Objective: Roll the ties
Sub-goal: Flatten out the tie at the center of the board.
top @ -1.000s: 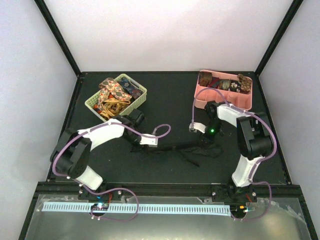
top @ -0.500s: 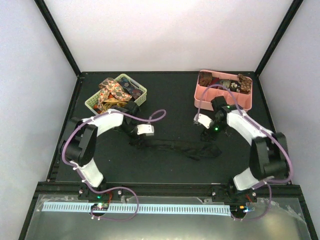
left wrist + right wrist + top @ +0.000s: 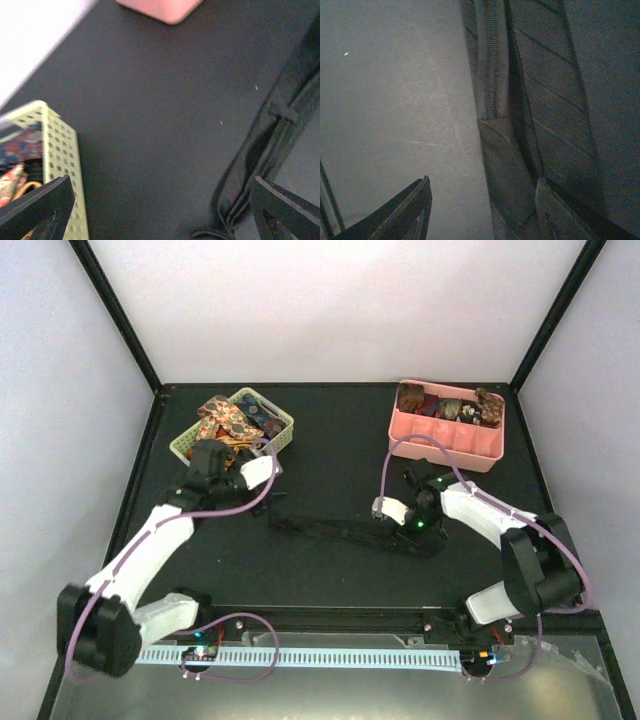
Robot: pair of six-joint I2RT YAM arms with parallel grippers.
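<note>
Black tie flat mid-frame, L gripper jaws spread wide near basket, R gripper jaws half apart over tie, prob. empty

The black table carried three things. A green basket stood near its far left corner, and a pink tray stood near its far right corner. A dark striped tie lay flat and unrolled across the middle, stretched from left to right, well apart from both containers.
</note>
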